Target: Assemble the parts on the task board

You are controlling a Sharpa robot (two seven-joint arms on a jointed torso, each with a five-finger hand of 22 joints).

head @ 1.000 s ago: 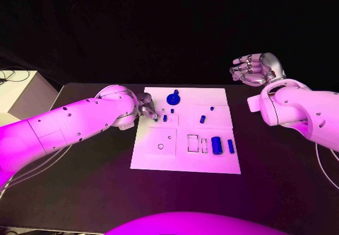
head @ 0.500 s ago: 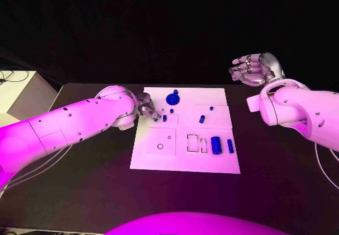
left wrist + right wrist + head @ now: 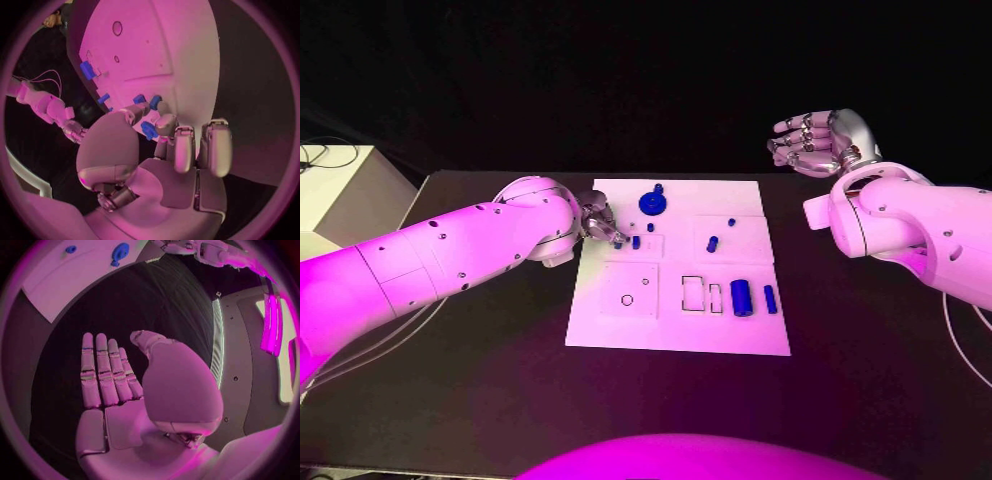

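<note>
the black table [image 3: 473, 380] carries the white task board [image 3: 678, 320] at its middle, and neither has shifted since the earlier pictures.

the left arm [image 3: 430, 262] comes in across the table's left side and stays where it was a second ago, its left hand [image 3: 600, 222] at the board's left edge near the far end. in the left wrist view this hand [image 3: 159, 165] pinches a small blue part [image 3: 149, 130] between its thumb and a fingertip, just over the board, while the other fingers [image 3: 215, 145] hang curled beside it. the pinch looks the same as before; in the head view any change there is too small to tell.

the right arm [image 3: 920, 235] stands beyond the board's right edge, well apart from it. the right hand [image 3: 816, 142] is raised over the table's far right, holding nothing, its fingers loosely bent in the head view and laid nearly straight and side by side in the right wrist view [image 3: 109, 385]. it has barely stirred since the earlier pictures.

on the board the parts lie as before: a round blue part [image 3: 653, 203] near the far edge, a larger blue block [image 3: 741, 297] with a slim blue bar [image 3: 770, 298] just beside it toward the near right, and small blue pegs [image 3: 713, 243] around the middle.
</note>
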